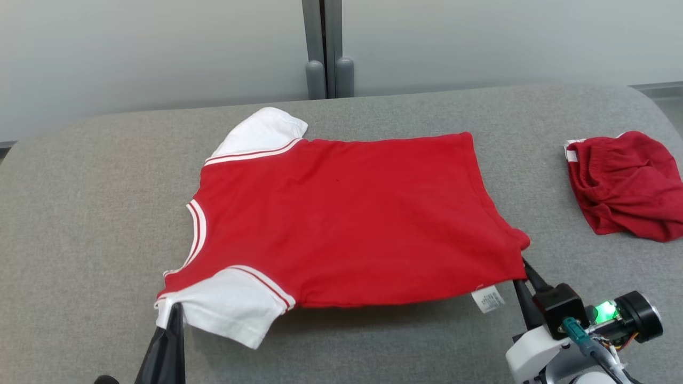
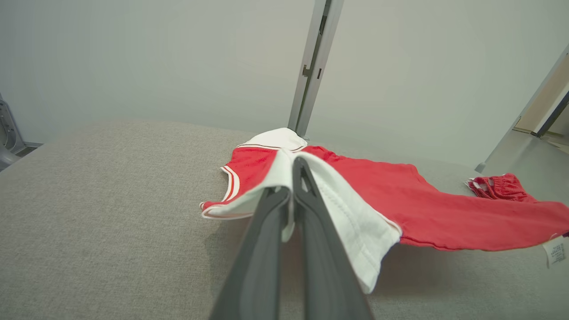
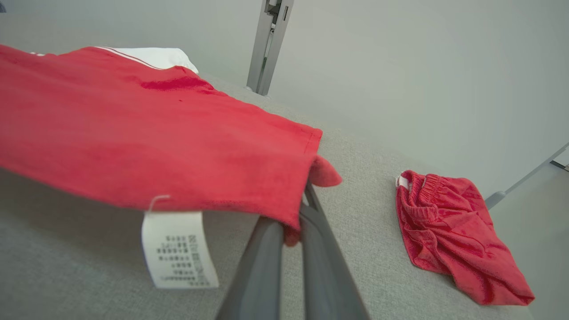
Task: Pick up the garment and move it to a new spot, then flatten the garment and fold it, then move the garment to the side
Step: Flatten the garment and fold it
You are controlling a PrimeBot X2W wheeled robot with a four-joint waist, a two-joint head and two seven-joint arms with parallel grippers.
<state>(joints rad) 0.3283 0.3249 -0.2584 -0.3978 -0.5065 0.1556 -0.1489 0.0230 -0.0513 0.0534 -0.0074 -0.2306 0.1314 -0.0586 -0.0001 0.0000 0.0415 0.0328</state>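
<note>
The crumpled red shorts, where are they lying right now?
In the head view the crumpled red shorts lie on the grey table near its right edge, to the right of the spread red shirt and not touching it.

Bright red across the body of the garment [image 1: 341, 213], solid, no print. Both sleeves [image 1: 235, 312] are plain white, and each is seamed with a thin red-and-white stripe. The same red-and-white striping rims the neckline [image 1: 196, 234]. The care label [image 1: 488, 298] is white with tiny dark print. The table [image 1: 80, 224] is a flecked mid-grey weave. The shorts [image 1: 627, 184] run a deeper red, with a white tab at the waistband. Left fingers [image 1: 165, 346] and right fingers [image 1: 524, 304] are both dark charcoal. A green light [image 1: 604, 312] glows against white housing. The wall [image 1: 160, 53] is pale grey.
</note>
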